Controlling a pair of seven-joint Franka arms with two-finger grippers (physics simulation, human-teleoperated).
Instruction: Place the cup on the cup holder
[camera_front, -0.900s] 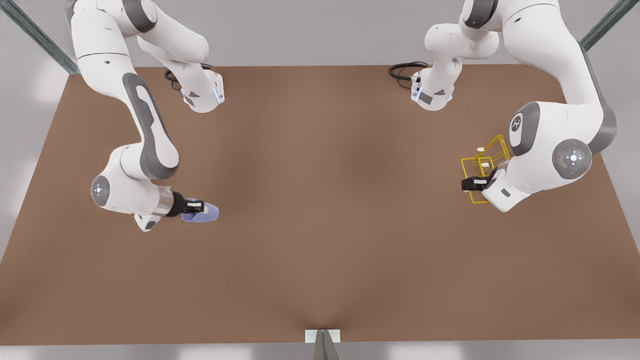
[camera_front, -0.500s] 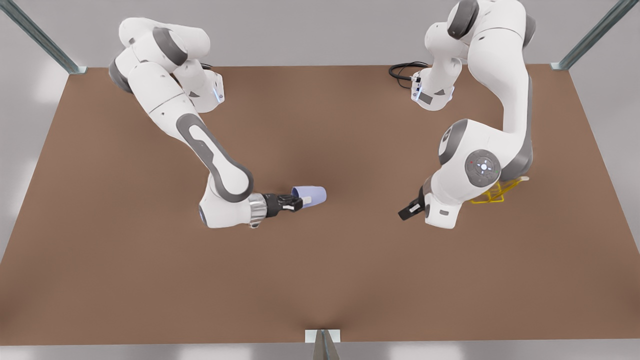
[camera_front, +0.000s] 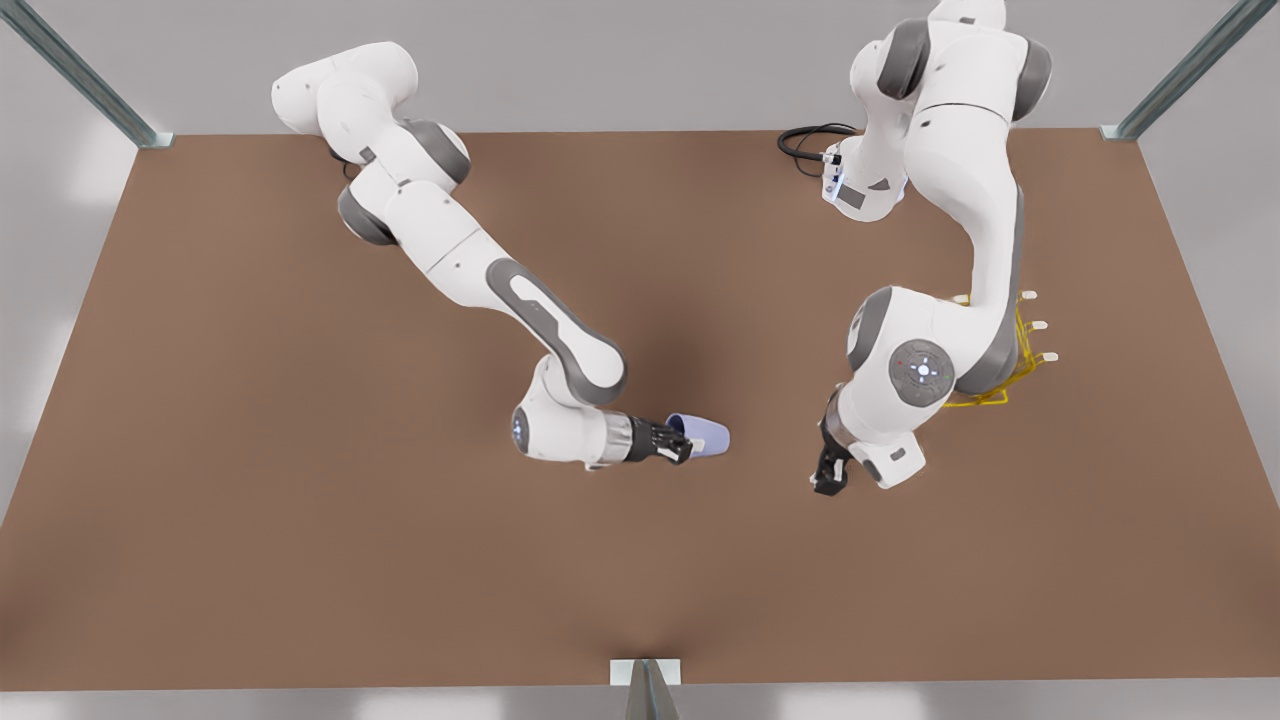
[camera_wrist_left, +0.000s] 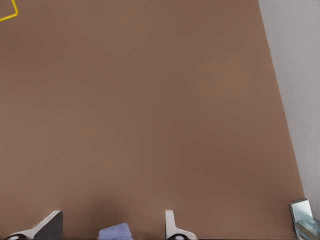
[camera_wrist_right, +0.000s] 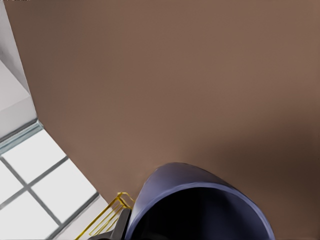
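The lavender cup (camera_front: 708, 436) lies on its side in the air near the table's middle. My right gripper (camera_front: 684, 447) is shut on its rim, and the right wrist view shows the cup (camera_wrist_right: 185, 176) close up with its dark inside. The yellow cup holder (camera_front: 1020, 350) stands at the front view's right, partly hidden behind my left arm's elbow. It also shows as a corner of the cup holder (camera_wrist_left: 9, 12) and as the far cup holder (camera_wrist_right: 107, 220). My left gripper (camera_front: 828, 485) points down, open and empty (camera_wrist_left: 112, 216), a little to the right of the cup (camera_wrist_left: 115, 232).
The brown table (camera_front: 300, 550) spreads wide around both arms. A metal bracket (camera_front: 645, 672) sits at the middle of its front edge and shows as the bracket (camera_wrist_left: 302, 220). A black cable (camera_front: 805, 140) lies coiled at the back by the left arm's base.
My right gripper has carried the cup from the front view's left to near the middle. My left gripper has moved away from the cup holder toward the middle and turned downward.
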